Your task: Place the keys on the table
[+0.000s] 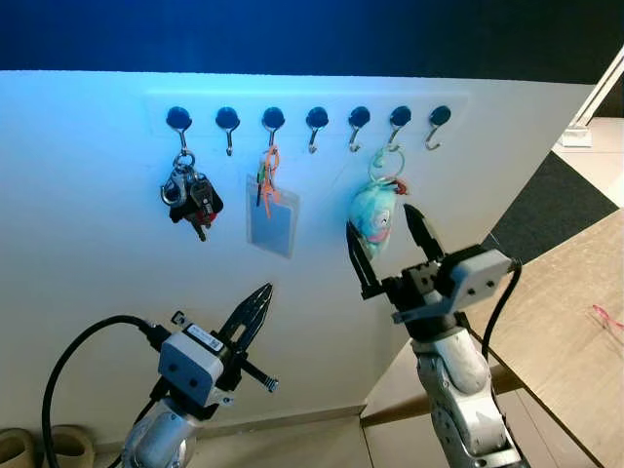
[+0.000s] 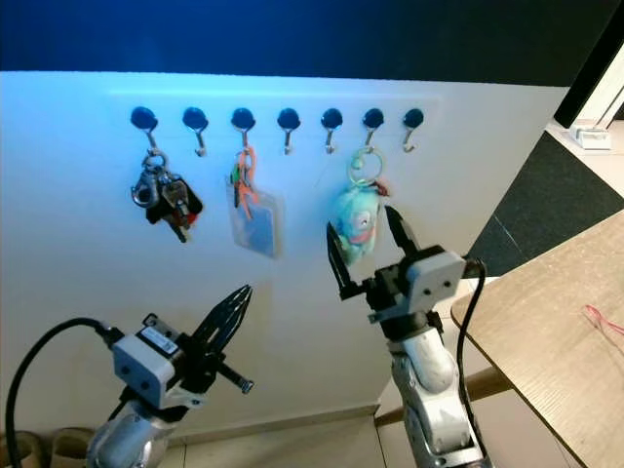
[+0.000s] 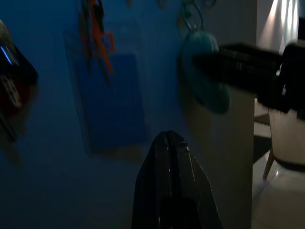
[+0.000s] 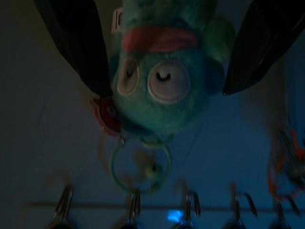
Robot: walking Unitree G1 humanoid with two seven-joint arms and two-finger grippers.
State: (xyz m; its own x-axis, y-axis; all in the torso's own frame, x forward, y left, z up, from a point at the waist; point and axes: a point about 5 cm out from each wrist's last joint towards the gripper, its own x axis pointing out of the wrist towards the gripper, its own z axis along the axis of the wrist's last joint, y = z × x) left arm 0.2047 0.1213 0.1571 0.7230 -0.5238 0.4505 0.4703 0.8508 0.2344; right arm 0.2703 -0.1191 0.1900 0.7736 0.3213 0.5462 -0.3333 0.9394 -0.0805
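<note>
A row of seven dark hooks (image 1: 317, 120) is running across the pale wall (image 1: 88, 292). The keys (image 1: 187, 198), a dark bunch on a silver ring, are hanging from the hook at the robot's far left. Two hooks along, a clear card holder (image 1: 271, 219) is dangling on an orange strap. A teal plush keychain (image 1: 372, 220) is hanging by a pale green ring from the second hook from the right.

The right end effector (image 1: 393, 240) is reaching up toward the wall with its two black fingers spread apart, one on each side of the plush keychain; in the right wrist view the fingers (image 4: 76, 43) are framing the toy's face without visibly touching it. The left end effector (image 1: 255, 307) is sitting lower, below the card holder and well apart from the keys, with its fingers pressed together into a single point, gripping nothing.

The wooden counter (image 1: 565, 331) is standing to the robot's right, with a thin pink loop (image 1: 606, 318) lying on it near the edge of view
</note>
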